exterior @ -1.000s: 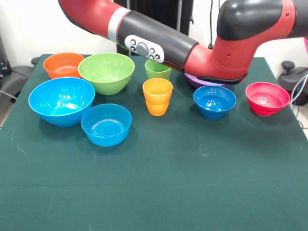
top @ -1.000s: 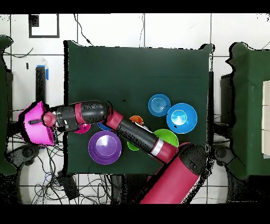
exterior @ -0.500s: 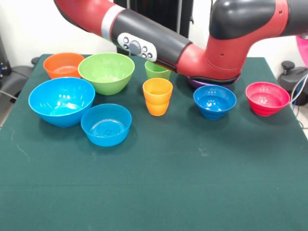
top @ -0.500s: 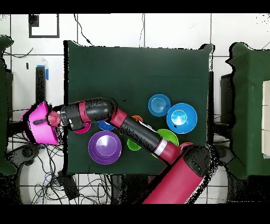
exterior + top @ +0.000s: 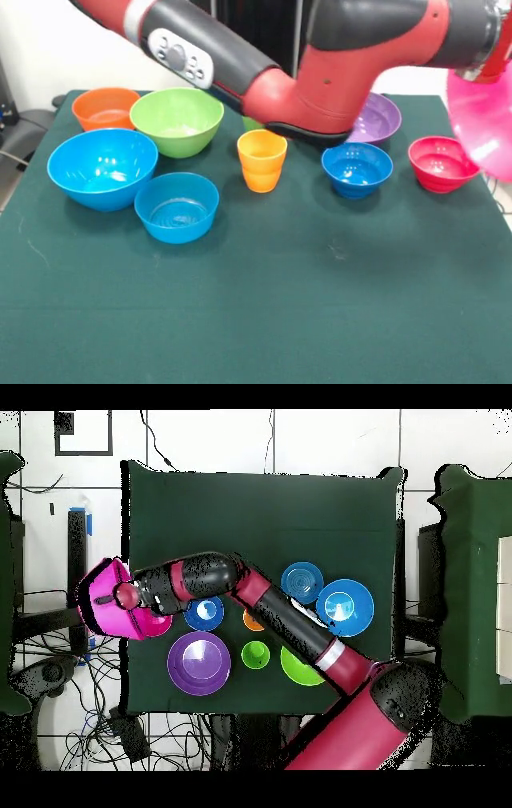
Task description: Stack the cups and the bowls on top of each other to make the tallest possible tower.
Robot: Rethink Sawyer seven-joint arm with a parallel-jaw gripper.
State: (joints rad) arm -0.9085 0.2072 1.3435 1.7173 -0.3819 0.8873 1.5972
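Carrying the hot pink bowl (image 5: 105, 599) in the air, the arm (image 5: 336, 56) reaches across the table (image 5: 264, 312), its gripper (image 5: 128, 596) at the bowl's rim; I cannot tell how the fingers stand. In the front view the bowl hangs tilted at the table's edge, beside the small red bowl (image 5: 444, 162), and it rests on nothing. As the largest piece it would suit the tower's base, so bringing it in first makes sense. The purple bowl (image 5: 199, 663), the small blue bowl (image 5: 357, 169), the orange cup (image 5: 262, 159) and the light green cup (image 5: 256, 654) stand singly, apart. The lime green bowl (image 5: 177, 120), orange bowl (image 5: 105, 108) and two more blue bowls (image 5: 102, 167) sit unstacked too
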